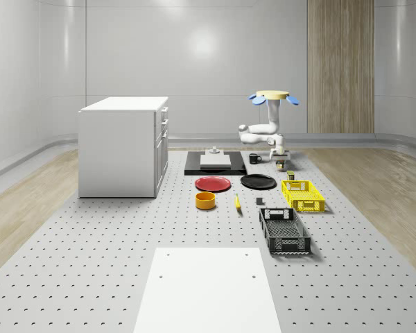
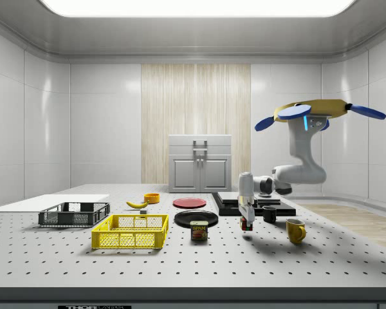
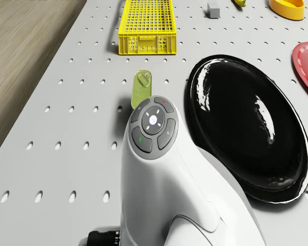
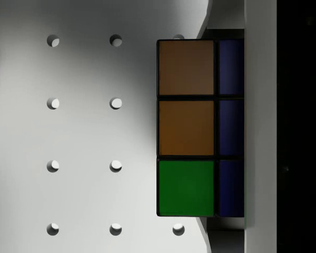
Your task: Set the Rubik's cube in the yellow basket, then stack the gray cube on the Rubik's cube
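The Rubik's cube (image 4: 187, 129) shows orange, green and blue squares and lies against a pale finger (image 4: 260, 126), which hides part of it. My gripper (image 2: 246, 224) points straight down, low over the table, shut on the cube. It is beyond the yellow basket's (image 1: 303, 195) far end, beside the Spam can (image 2: 199, 230). The drone (image 1: 272, 97) hovers higher up, to the right of this spot in the side view. The gray cube (image 1: 259, 202) sits on the table between the banana (image 1: 237, 202) and the yellow basket. In the drone view the yellow basket (image 3: 146, 25) stands past the arm's wrist (image 3: 153, 123).
A black plate (image 1: 258, 182) and a red plate (image 1: 213, 183) lie left of the gripper in the whole-scene view. A black basket (image 1: 284, 231) stands in front of the yellow one. An orange bowl (image 1: 206, 200), two mugs (image 2: 295, 230), a black tray (image 1: 215, 163) and a white cabinet (image 1: 123, 146) also stand there.
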`<state>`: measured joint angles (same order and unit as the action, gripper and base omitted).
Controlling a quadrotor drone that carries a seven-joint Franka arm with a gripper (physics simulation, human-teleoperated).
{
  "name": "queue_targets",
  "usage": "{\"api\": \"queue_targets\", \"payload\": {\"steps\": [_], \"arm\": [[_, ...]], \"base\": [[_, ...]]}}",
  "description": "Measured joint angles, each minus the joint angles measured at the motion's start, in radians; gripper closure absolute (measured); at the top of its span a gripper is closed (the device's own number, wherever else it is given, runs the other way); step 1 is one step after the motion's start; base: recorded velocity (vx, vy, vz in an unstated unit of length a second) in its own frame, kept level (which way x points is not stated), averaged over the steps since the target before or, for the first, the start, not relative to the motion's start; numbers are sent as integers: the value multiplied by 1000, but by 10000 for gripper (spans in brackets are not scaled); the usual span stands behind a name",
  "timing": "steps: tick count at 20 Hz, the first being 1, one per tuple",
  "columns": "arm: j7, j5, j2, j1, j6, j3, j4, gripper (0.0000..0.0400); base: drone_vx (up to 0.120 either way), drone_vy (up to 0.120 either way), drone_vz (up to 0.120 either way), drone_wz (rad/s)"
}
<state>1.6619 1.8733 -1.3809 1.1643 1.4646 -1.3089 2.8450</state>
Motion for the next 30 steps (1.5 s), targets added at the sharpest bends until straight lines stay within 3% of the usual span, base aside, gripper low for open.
{"api": "queue_targets", "payload": {"steps": [12,18,26,30], "arm": [[12,-50,-28,10,14,-44,4,75],[15,-59,-44,14,27,-49,4,75],[19,-68,-63,18,45,-52,3,75],[20,-72,-72,20,53,-54,3,75]], "base": [[110,0,120,0],[120,7,0,0],[120,120,0,0],[120,20,0,0]]}}
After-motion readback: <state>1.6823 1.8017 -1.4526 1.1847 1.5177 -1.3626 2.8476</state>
